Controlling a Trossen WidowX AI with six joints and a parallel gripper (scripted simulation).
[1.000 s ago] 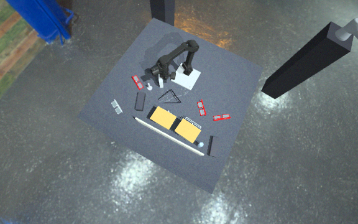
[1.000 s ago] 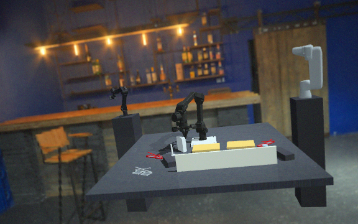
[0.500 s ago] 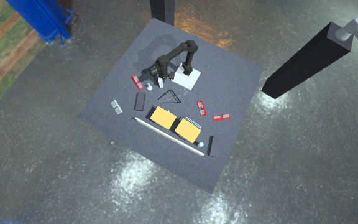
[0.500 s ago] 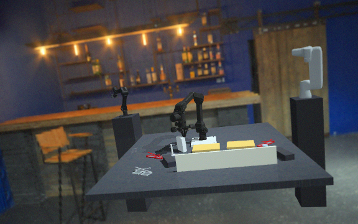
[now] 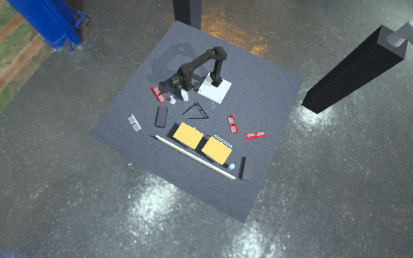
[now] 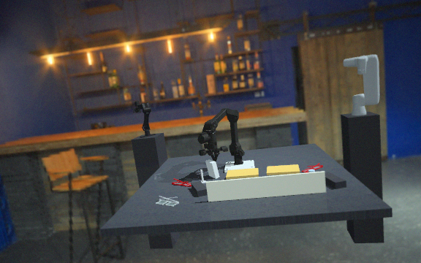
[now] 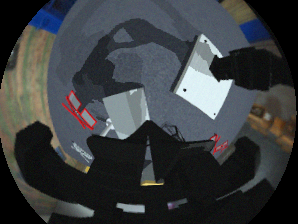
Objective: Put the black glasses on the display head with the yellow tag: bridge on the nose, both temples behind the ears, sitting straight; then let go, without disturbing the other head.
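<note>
The black glasses (image 5: pixel 201 110) (image 7: pixel 173 133) lie on the table with temples spread, away from the gripper. Two block-like shapes with yellow tops, apparently the display heads, stand side by side: the left one (image 5: pixel 188 135) (image 6: pixel 242 173) and the right one (image 5: pixel 216 150) (image 6: pixel 283 169). Pale-framed glasses (image 5: pixel 223 141) are at the right one's edge facing the arm. I cannot make out which head has the yellow tag. My gripper (image 5: pixel 188 89) (image 6: pixel 215 159) (image 7: pixel 148 122) is shut and empty, low by a white block (image 5: pixel 184 94) (image 6: pixel 213 169) (image 7: pixel 122 112), which leans; contact is unclear.
A long white wall (image 5: pixel 196 158) (image 6: pixel 265 187) stands before the heads. Red glasses (image 5: pixel 158 94) (image 7: pixel 80 111) and a small white post (image 5: pixel 172 100) (image 6: pixel 202 176) are near the white block. Dark blocks (image 5: pixel 161 117) (image 5: pixel 247 168), more red glasses (image 5: pixel 232 124) (image 5: pixel 256 135) and clear glasses (image 5: pixel 134 122) lie around.
</note>
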